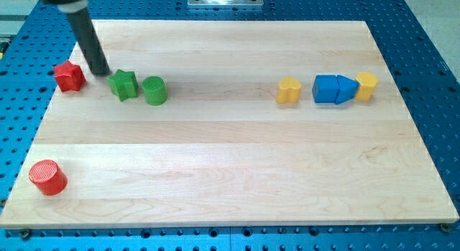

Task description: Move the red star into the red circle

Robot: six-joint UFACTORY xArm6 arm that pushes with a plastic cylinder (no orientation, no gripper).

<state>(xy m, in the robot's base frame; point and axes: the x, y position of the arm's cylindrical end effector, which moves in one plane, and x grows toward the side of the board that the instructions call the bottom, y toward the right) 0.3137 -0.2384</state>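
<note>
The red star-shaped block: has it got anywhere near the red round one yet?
Not yet. The red star block sits at the view's upper left, far from the red cylinder block at lower left. My tip stands between star and green star block. The whole push remains.

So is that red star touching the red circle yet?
No, apart. The red star sits at the board's upper left, the red circle at lower left; my tip stands between star and green star.
</note>
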